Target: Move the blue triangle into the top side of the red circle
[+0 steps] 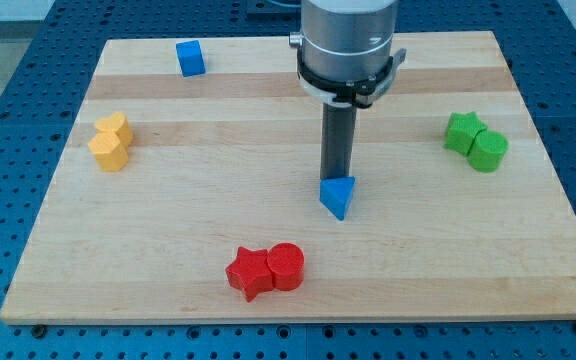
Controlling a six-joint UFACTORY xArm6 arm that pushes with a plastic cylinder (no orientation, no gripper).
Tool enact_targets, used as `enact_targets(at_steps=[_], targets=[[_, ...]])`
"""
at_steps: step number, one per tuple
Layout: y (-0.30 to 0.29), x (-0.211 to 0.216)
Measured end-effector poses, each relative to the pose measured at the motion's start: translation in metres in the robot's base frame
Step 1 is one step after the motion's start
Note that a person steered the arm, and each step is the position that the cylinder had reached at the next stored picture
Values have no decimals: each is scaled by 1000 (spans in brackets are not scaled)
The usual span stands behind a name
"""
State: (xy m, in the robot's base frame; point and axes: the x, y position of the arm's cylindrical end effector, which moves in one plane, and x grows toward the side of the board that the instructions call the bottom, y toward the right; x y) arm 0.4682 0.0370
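Note:
The blue triangle [337, 196] lies near the middle of the wooden board [218, 200]. My tip [337, 178] stands right behind it, at its top edge, touching or nearly touching it. The red circle [286, 266] lies below and to the left of the triangle, near the view's bottom, with a red star [250, 272] pressed against its left side. The triangle is well apart from the red circle.
A blue cube [190, 57] sits at the top left. Two yellow blocks [111, 141] sit together at the left. A green star [463, 131] and a green cylinder [488, 151] sit together at the right.

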Motion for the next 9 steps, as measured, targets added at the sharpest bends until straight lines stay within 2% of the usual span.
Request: enact_targets(at_steps=[1,2,3,4,8,9], targets=[[-1,-23],[34,-33],[89,2],[100,20],[-3,35],[-5,34]])
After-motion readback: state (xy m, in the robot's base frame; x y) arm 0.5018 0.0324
